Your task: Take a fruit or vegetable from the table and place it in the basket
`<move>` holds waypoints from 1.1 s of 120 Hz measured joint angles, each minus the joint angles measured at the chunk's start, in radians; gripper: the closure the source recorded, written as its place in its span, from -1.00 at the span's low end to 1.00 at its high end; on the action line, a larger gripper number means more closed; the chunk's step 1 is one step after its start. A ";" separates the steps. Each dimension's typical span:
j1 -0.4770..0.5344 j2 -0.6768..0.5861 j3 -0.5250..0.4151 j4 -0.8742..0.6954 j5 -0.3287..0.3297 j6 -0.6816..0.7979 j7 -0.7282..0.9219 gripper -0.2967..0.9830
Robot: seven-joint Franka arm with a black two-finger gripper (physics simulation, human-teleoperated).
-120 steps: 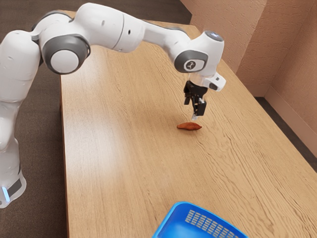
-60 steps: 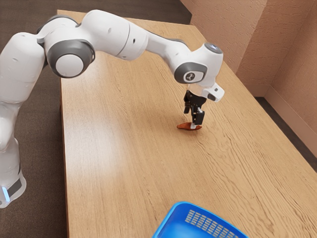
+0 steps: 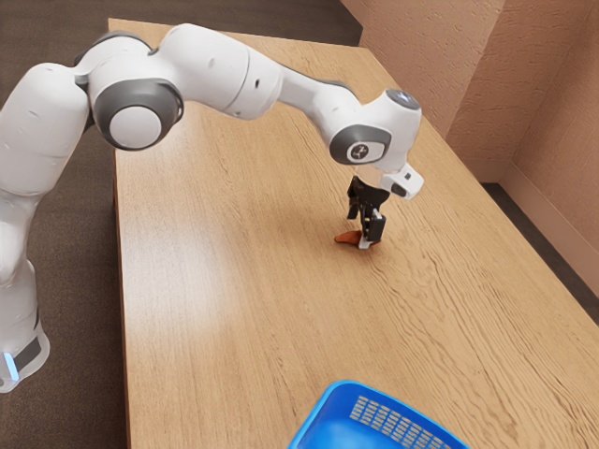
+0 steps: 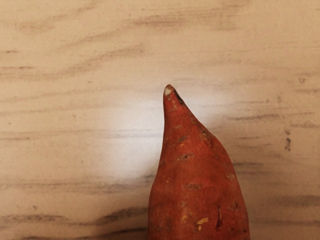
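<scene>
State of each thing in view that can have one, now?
Black two-finger gripper: lowered at the sweet potato; grip can't be told.
Reddish-brown tapered sweet potato: whole, lying on its side, not in the basket.
Blue slotted basket: upright, on the table.

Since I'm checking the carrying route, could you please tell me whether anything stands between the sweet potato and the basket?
Nothing visible stands between the sweet potato, with the pincer down at it, and the blue basket. The basket's raised rim would probably need lifting over, though.
</scene>
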 joint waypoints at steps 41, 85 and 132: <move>0.001 0.009 0.001 0.000 -0.012 0.000 0.000 0.02; -0.002 -0.027 0.000 -0.006 -0.011 -0.003 0.002 0.29; -0.010 -0.325 -0.278 -0.039 0.033 -0.119 0.016 0.31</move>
